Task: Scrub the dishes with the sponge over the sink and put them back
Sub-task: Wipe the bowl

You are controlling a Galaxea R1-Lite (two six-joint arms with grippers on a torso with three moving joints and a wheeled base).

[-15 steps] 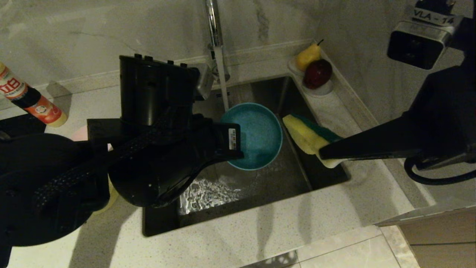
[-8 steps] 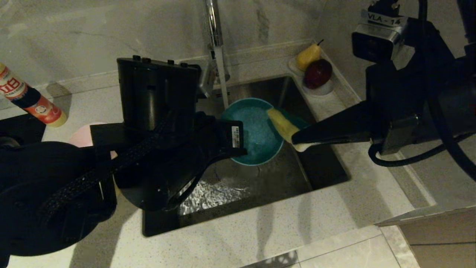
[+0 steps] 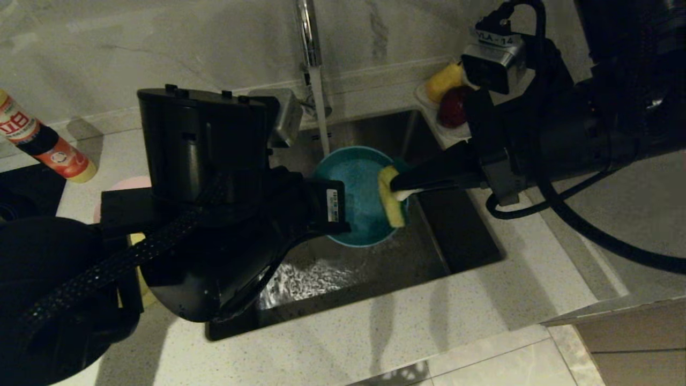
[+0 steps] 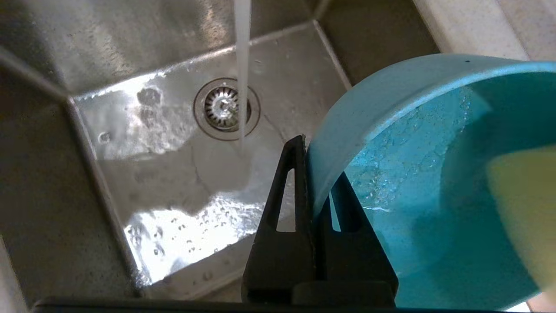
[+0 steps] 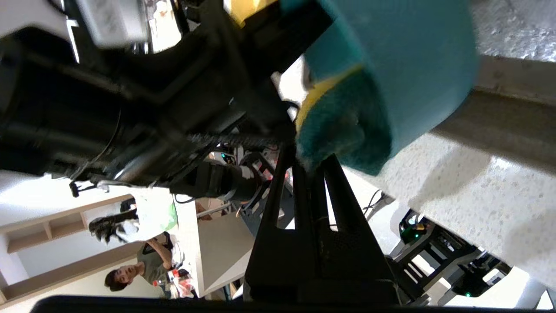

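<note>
A light blue bowl (image 3: 353, 193) hangs tilted over the sink (image 3: 466, 241), its mouth facing right. My left gripper (image 3: 343, 217) is shut on its near rim, one finger inside and one outside (image 4: 289, 174). My right gripper (image 3: 397, 187) is shut on the sponge (image 3: 390, 198), whose green face is against the bowl by its right rim. In the right wrist view the green face (image 5: 343, 126) lies against the bowl (image 5: 404, 56). A pink bowl (image 3: 120, 187) and a sliver of a yellow one (image 3: 137, 239) show behind my left arm.
Water runs from the chrome tap (image 3: 308, 37) onto the sink floor near the drain strainer (image 4: 226, 108). A pear (image 3: 442, 80) and a red apple (image 3: 453, 107) sit on saucers at the back right ledge. A bottle (image 3: 43, 142) stands at the far left.
My right arm has swung left, carrying the sponge from the sink's right edge into the blue bowl. The left arm has shifted slightly with the bowl.
</note>
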